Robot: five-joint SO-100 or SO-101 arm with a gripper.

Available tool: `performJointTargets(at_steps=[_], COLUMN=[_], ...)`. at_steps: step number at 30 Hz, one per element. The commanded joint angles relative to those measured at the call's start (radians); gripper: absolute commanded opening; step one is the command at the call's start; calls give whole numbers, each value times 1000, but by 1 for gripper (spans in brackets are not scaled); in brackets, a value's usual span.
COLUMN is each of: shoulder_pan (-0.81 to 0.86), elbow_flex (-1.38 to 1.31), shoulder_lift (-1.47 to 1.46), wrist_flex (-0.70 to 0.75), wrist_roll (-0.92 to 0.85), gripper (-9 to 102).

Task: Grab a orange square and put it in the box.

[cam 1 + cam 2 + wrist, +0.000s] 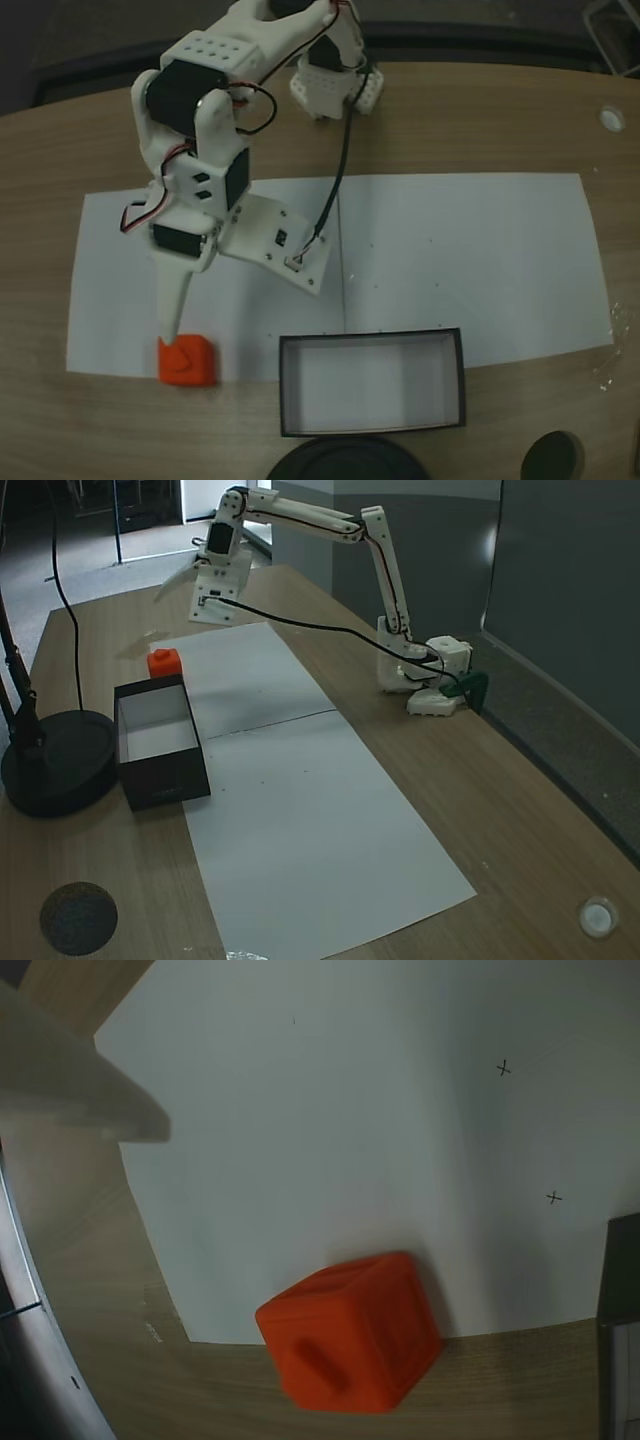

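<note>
While the arm reaches out above the sheet, the gripper [185,577] hangs short of the orange square [187,361], fingers spread wide, nothing held. Cube sits on the paper's [480,260] near edge, left of the box [372,384] in a fixed view; not yet lined up for descent.

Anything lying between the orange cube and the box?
Nothing: in a fixed view, just bare white paper and wood separates the orange square from the box.
</note>
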Motion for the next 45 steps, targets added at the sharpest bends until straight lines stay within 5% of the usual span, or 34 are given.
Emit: performJointTargets(at_steps=[1,24,45], shoulder_pan=[-20,-41,32], elbow_flex=[-166,-710,-769], shoulder_lift=[-57,-638,-716], wrist_flex=[11,17,-2], wrist_roll=[-14,-74,-144], gripper=[46,45,45])
